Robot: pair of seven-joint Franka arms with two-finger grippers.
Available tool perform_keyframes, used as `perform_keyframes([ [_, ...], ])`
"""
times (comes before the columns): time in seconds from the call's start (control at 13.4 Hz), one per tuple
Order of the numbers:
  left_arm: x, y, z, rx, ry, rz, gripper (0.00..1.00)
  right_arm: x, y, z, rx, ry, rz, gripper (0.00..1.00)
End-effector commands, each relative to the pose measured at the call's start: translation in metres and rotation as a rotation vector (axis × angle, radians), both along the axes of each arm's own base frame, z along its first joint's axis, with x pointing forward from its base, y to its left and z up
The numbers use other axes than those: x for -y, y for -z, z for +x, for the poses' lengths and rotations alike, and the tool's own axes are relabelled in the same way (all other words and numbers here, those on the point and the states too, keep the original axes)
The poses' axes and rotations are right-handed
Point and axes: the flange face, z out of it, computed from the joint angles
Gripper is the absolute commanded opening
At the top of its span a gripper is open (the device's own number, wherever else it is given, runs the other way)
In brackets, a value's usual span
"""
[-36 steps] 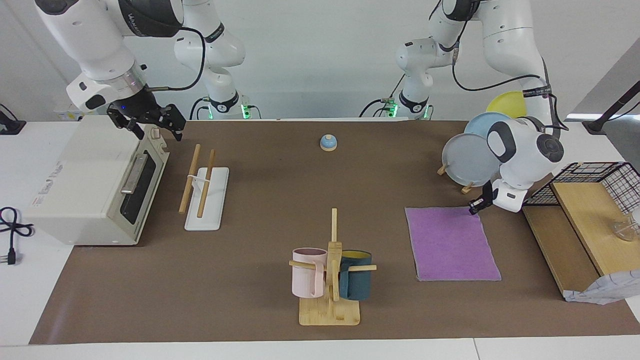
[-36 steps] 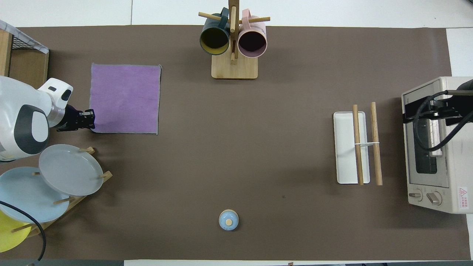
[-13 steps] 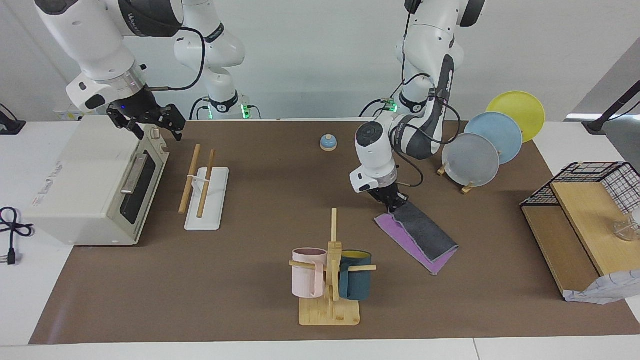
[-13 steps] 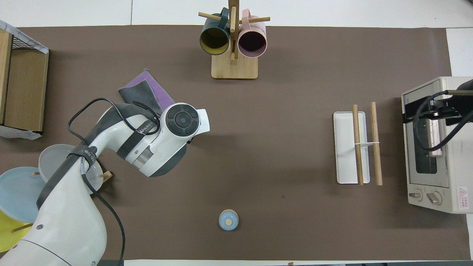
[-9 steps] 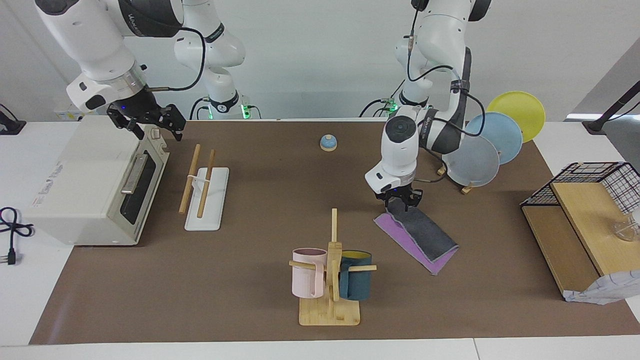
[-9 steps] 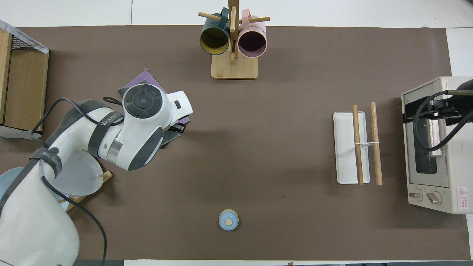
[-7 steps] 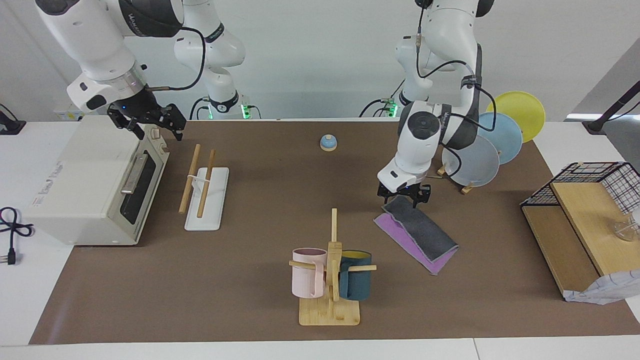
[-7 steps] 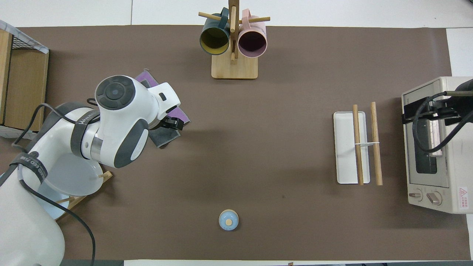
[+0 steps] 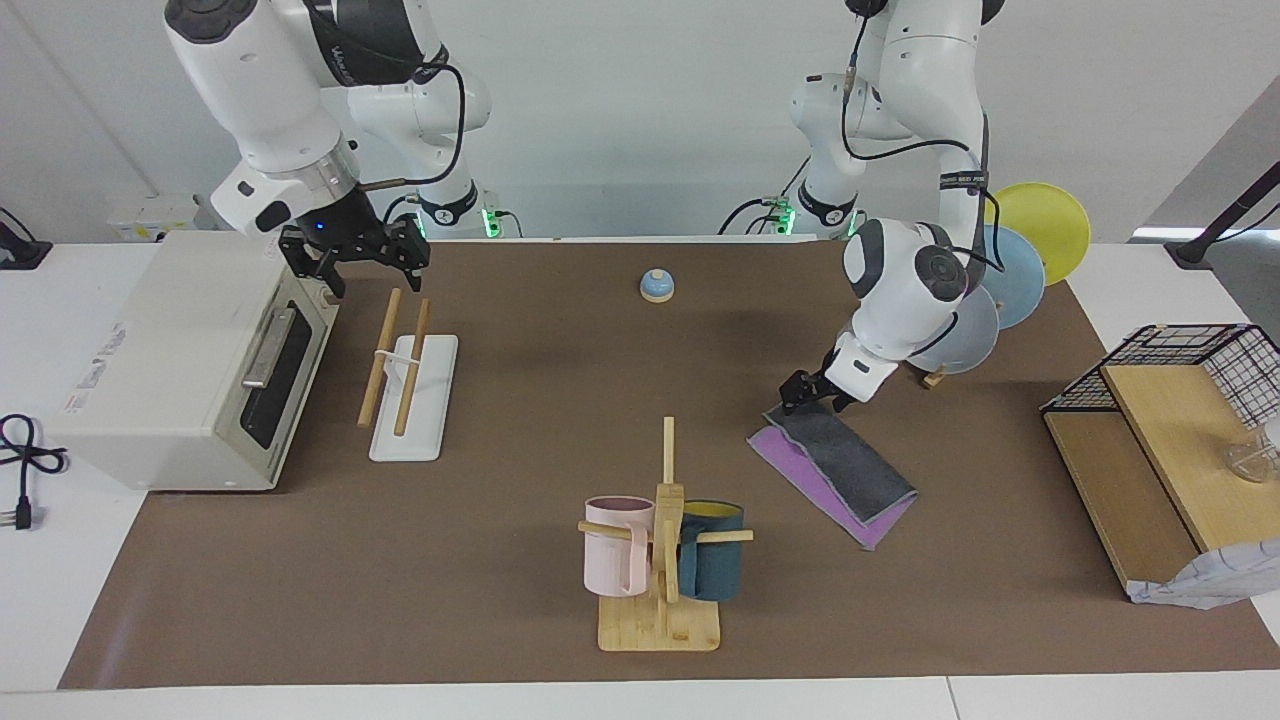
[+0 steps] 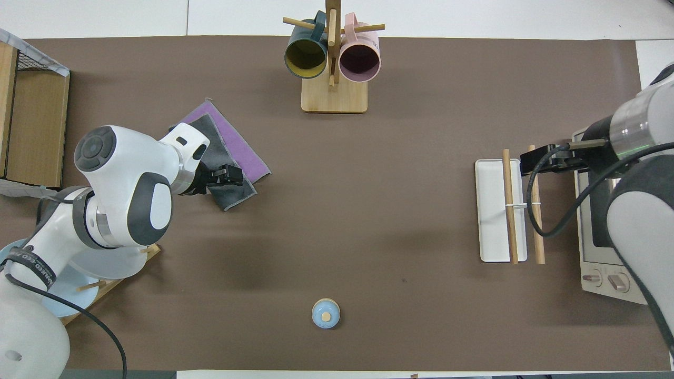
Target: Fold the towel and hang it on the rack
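Standing nearest to the robots was a small blue bell (image 9: 656,286), alone on the brown mat (image 9: 520,600). Farther out, toward the right arm's end of the table, the rack (image 9: 412,390) lay on its white base beside the toaster oven (image 9: 190,365), with its two wooden rods parallel. The right gripper (image 9: 362,262) hung over the far ends of these rods, and its fingers (image 9: 408,256) were spread apart with nothing between them. Toward the left arm's end, a stand carried grey, blue and yellow plates (image 9: 1010,270). The left gripper (image 9: 806,392) was low over the nearer corner of the towel (image 9: 845,470); I could not tell if its fingers were open or closed, or if they touched the cloth. The towel lay folded on the mat, the dark grey face on top and a purple edge showing beside it, at an angle to the table edges. Farther from the robots than the towel stood the mug tree (image 9: 662,560), with a pink mug (image 9: 616,545) and a dark blue mug (image 9: 712,565) hanging on its pegs. A wooden shelf with a wire basket (image 9: 1190,365) stood at the left arm's end of the table.
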Motion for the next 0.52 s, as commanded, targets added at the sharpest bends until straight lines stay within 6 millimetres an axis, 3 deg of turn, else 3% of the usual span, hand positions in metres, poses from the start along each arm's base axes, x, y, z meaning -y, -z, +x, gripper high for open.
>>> perform_keyframes([
  [0.0, -0.009, -0.002, -0.02, 0.011, -0.098, -0.035, 0.98, -0.006, 0.013, -0.015, 0.012, -0.022, 0.021, 1.0],
  [0.22, -0.02, 0.004, -0.02, 0.022, -0.153, -0.042, 0.95, -0.019, 0.013, -0.017, 0.016, -0.045, 0.02, 1.0],
  [0.45, -0.023, 0.018, -0.026, 0.052, -0.204, -0.049, 0.92, -0.015, 0.012, -0.016, 0.021, -0.037, 0.019, 1.0],
])
